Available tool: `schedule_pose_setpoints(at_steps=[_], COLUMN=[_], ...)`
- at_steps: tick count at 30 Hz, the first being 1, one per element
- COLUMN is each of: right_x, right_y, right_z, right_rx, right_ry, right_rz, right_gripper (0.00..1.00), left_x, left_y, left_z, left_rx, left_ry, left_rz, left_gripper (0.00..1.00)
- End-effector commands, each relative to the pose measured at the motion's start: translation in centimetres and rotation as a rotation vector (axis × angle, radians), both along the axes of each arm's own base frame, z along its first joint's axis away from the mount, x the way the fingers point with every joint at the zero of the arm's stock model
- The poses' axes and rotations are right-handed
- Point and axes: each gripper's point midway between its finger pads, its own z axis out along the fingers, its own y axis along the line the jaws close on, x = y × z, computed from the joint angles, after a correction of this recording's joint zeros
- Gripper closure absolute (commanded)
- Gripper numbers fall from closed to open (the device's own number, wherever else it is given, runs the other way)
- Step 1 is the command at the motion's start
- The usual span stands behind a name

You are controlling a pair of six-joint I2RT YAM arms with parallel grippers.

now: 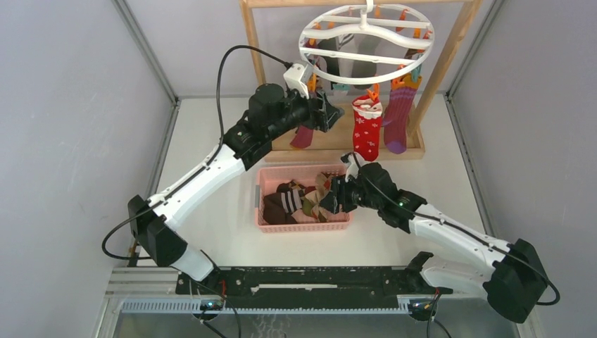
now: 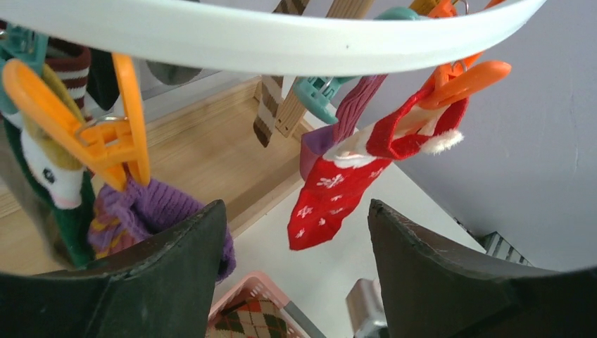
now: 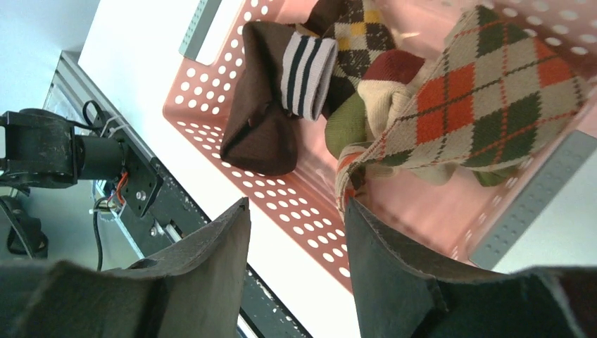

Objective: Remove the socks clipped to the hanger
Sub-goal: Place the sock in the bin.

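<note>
White table (image 1: 211, 141) carries a wooden rack (image 1: 257, 49) holding the hanger (image 1: 366, 32), with socks (image 1: 398, 116) clipped round its rim, a red sock (image 1: 367, 130) among them; others lie in the pink basket (image 1: 303, 227). Left end effector (image 2: 296, 211) is released and empty just beside the rim; right end effector (image 3: 296, 208) is released above the basket's argyle sock (image 3: 486, 91). Recommended: grip the purple sock (image 2: 155, 208) below its orange clip (image 2: 105, 137) and pull straight down without swinging the hanger; no legible writing or branding found.

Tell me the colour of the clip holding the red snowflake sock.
Orange clip, clearest in the left wrist view.
</note>
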Motion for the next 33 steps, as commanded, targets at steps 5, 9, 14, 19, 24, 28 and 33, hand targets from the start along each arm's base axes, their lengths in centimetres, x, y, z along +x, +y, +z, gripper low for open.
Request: schedule_pose_setpoints(at_steps=[5, 9, 14, 19, 24, 28, 33], right_x=[1.1, 1.7, 2.4, 2.8, 3.0, 2.9, 2.6], right_y=[-1.2, -1.4, -1.4, -1.3, -1.3, -1.4, -1.4], right_z=[2.7, 2.6, 2.2, 2.2, 2.1, 2.3, 3.0], right_rx=[-0.012, -0.019, -0.021, -0.016, -0.016, -0.010, 0.009], right_ry=[-0.103, -0.106, -0.103, -0.103, -0.100, -0.101, -0.109], right_rz=[-0.064, -0.085, -0.102, -0.112, -0.116, -0.118, -0.115], right_gripper=[0.41, 0.41, 0.41, 0.41, 0.41, 0.41, 0.41], left_x=[-1.8, -2.8, -4.2, -5.2, -5.9, -5.7, -4.4], left_y=[1.9, 2.6, 3.4, 5.2, 7.1, 8.6, 9.8], left_z=[2.6, 2.7, 2.7, 2.5, 1.3, -0.4, -4.0], left_rx=[-0.044, -0.047, -0.052, -0.056, -0.046, -0.021, 0.057], left_ry=[-0.070, -0.076, -0.087, -0.105, -0.127, -0.144, -0.120], left_rz=[0.008, 0.000, -0.015, 0.019, 0.064, 0.129, 0.214], left_gripper=[0.08, 0.00, 0.00, 0.00, 0.00, 0.00, 0.00])
